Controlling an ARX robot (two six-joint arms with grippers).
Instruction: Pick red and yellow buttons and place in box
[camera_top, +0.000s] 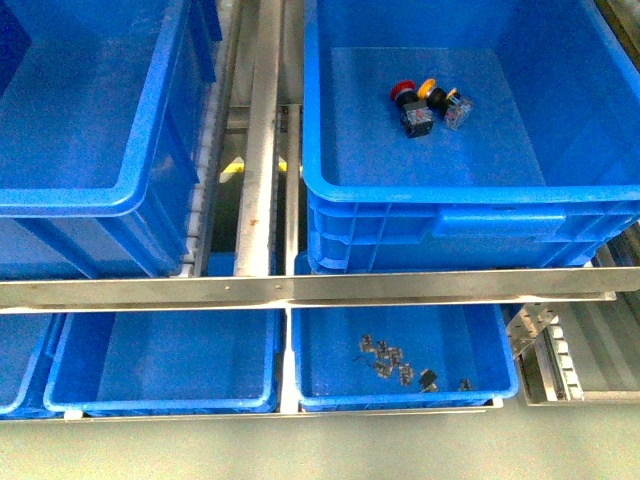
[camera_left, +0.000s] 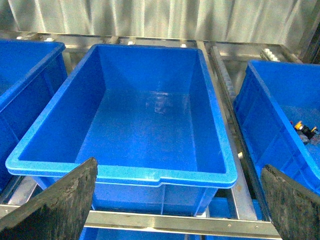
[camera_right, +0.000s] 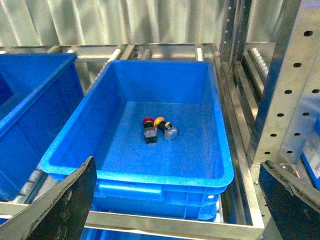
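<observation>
Lying side by side in the box (camera_top: 330, 120), red button (camera_top: 404, 94) and yellow button (camera_top: 430, 90) look delivered; both grippers (camera_left: 177, 200) (camera_right: 175, 200) hang spread wide, holding nothing.

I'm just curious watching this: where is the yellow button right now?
In the front view the yellow button lies on the floor of the large blue bin at upper right, touching the red button on its left.

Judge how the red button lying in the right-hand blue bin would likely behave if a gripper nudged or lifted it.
The red button lies on its side, so its round cap would probably let it roll or pivot when nudged. It looks small and likely light. It lies close beside the yellow button, so a push may shift both.
</observation>
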